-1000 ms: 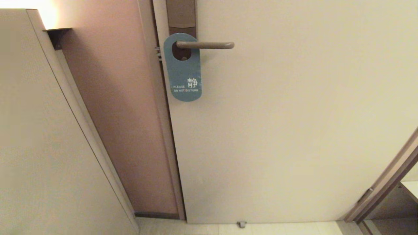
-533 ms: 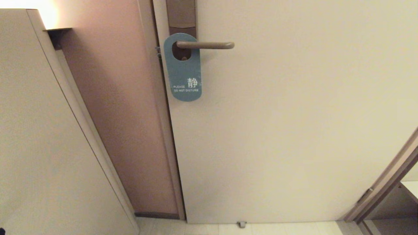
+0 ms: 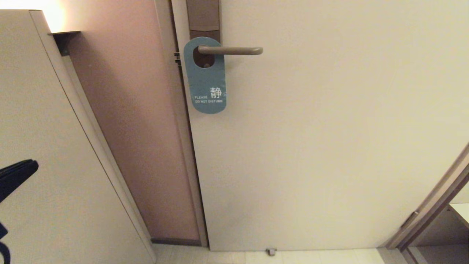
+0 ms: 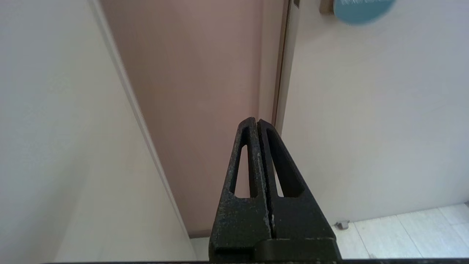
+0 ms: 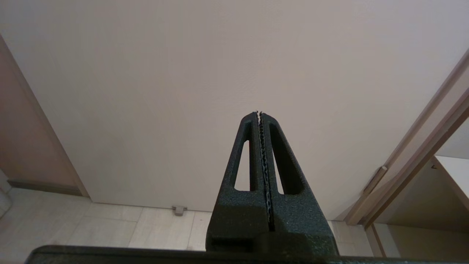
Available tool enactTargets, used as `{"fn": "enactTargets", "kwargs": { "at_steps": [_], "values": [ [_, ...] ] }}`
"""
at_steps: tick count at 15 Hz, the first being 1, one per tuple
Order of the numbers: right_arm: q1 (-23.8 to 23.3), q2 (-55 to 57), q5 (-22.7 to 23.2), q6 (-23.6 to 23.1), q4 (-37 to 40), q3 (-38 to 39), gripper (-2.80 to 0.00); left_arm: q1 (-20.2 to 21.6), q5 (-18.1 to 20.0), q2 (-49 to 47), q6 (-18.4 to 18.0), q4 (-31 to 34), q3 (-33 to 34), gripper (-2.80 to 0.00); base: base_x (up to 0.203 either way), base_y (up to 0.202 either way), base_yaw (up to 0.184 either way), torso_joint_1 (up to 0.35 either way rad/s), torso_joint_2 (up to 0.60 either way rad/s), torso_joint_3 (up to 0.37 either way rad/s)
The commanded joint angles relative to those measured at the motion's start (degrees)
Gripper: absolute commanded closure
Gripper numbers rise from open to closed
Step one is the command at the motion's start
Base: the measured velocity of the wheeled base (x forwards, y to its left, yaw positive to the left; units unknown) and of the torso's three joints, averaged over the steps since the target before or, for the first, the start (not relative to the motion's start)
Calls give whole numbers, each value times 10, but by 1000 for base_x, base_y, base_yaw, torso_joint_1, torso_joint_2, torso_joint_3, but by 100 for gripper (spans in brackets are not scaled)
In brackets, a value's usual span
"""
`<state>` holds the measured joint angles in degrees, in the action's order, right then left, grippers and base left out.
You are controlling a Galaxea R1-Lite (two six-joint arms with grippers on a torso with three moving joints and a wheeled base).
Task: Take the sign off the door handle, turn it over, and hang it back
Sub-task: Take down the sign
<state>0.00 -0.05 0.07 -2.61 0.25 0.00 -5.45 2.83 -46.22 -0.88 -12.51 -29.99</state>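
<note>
Left gripper (image 4: 257, 121): fingers (image 4: 249, 154) clenched flat together, nothing between them; black, grainy moulded plastic, tapered wedge shape with a slot cut through each finger. In the head view it sits at the far-left edge, low (image 3: 27, 167), in front of the pale side wall (image 3: 44, 146). Right gripper (image 5: 259, 113): same build, toothed inner pads (image 5: 262, 154) meshed tight, empty, pointed at the lower part of the door (image 3: 329, 128), out of the head view. Door is a smooth matte off-white slab; left of it a dusty-pink matte panel (image 3: 128, 128) with a slim frame edge. Floor (image 5: 110, 227) is pale rectangular tile, with a small metal door stop (image 3: 270, 252) at the door's foot. Brown-framed opening (image 3: 432, 205) at far right. The sign (image 3: 207, 82) hangs on the door handle (image 3: 234, 50): flat oblong card, rounded ends, teal face out, white "PLEASE DO NOT DISTURB" text near its lower end, oval hole threaded over the lever close to the brown backplate (image 3: 203, 18). Handle is a matte taupe round bar, level, rounded tip pointing right. Sign sits well apart from both sets of fingers, up and right of the left ones; the left wrist view catches only its blurred lower end (image 4: 361, 11).
</note>
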Motion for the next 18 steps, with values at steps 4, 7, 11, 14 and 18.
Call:
{"fn": "enactTargets", "kwargs": {
  "at_steps": [4, 7, 11, 14, 18],
  "values": [
    [0, 0, 0, 0, 0, 0, 0, -1, 30, -155, 0, -12, -83, 0, 0, 0, 0, 0, 0, 0],
    [0, 0, 0, 0, 0, 0, 0, 0, 61, -216, 0, -14, -129, 0, 0, 0, 0, 0, 0, 0],
    [0, 0, 0, 0, 0, 0, 0, 10, 125, -277, 0, -80, -146, 0, 0, 0, 0, 0, 0, 0],
    [0, 0, 0, 0, 0, 0, 0, 15, 206, -317, -2, -130, -146, 0, 0, 0, 0, 0, 0, 0],
    [0, 0, 0, 0, 0, 0, 0, 40, 315, -360, -4, -133, -162, 0, 0, 0, 0, 0, 0, 0]
  ]
}}
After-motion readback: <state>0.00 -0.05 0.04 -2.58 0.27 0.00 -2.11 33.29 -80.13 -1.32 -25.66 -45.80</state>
